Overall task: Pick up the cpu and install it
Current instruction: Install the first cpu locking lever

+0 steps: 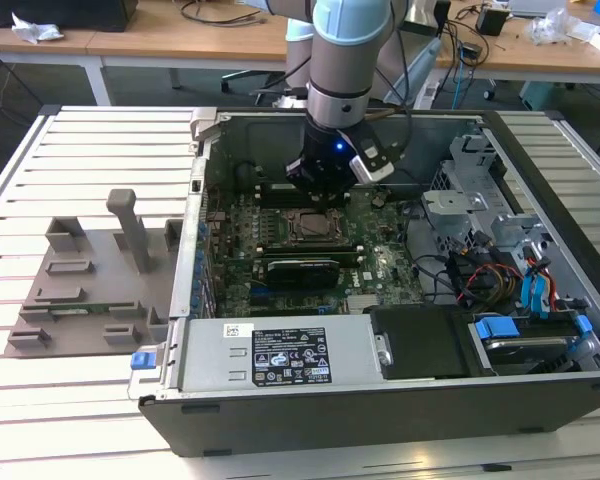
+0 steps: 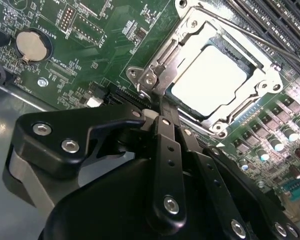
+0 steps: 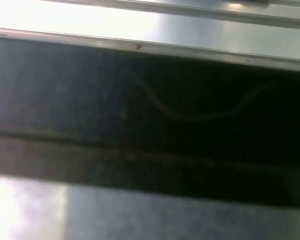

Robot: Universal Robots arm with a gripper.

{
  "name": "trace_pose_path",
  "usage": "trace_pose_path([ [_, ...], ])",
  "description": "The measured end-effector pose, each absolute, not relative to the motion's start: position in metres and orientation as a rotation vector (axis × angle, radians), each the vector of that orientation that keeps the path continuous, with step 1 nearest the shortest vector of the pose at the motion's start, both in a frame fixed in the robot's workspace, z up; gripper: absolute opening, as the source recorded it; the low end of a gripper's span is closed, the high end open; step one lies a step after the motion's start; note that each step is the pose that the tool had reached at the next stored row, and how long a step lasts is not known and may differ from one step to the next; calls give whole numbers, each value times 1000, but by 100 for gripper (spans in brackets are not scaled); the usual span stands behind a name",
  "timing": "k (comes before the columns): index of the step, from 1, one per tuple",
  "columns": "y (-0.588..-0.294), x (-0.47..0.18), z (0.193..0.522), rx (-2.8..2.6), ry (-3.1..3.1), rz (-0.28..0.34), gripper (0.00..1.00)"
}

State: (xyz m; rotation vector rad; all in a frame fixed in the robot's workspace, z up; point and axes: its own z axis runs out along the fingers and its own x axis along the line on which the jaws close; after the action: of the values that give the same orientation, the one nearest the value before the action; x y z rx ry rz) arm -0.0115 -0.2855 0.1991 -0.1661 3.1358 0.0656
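One arm hangs inside the open computer case (image 1: pixel 400 400), its claw (image 1: pixel 323 197) just above the socket frame (image 1: pixel 312 226) on the green board (image 1: pixel 280 270); a black card (image 1: pixel 302 270) lies just beside the frame. In the second wrist view the cpu (image 2: pixel 210 82) sits inside the frame (image 2: pixel 155 75), apart from the claw (image 2: pixel 162 107), whose fingers (image 2: pixel 165 150) seem drawn together, empty. Nothing stands between them; a coin battery (image 2: pixel 31 46) lies well apart from the frame. Dim streaks in the first wrist view are hard to place.

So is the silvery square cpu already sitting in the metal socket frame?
Yes, the silvery square cpu lies flat inside the metal socket frame.
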Motion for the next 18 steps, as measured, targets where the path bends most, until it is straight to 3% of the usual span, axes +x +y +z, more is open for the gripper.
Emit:
trace_pose_path([
  [12, -286, -11, 213, -166, 3135, 59, 11],
  [18, -296, -11, 220, -166, 3139, -71, 11],
])
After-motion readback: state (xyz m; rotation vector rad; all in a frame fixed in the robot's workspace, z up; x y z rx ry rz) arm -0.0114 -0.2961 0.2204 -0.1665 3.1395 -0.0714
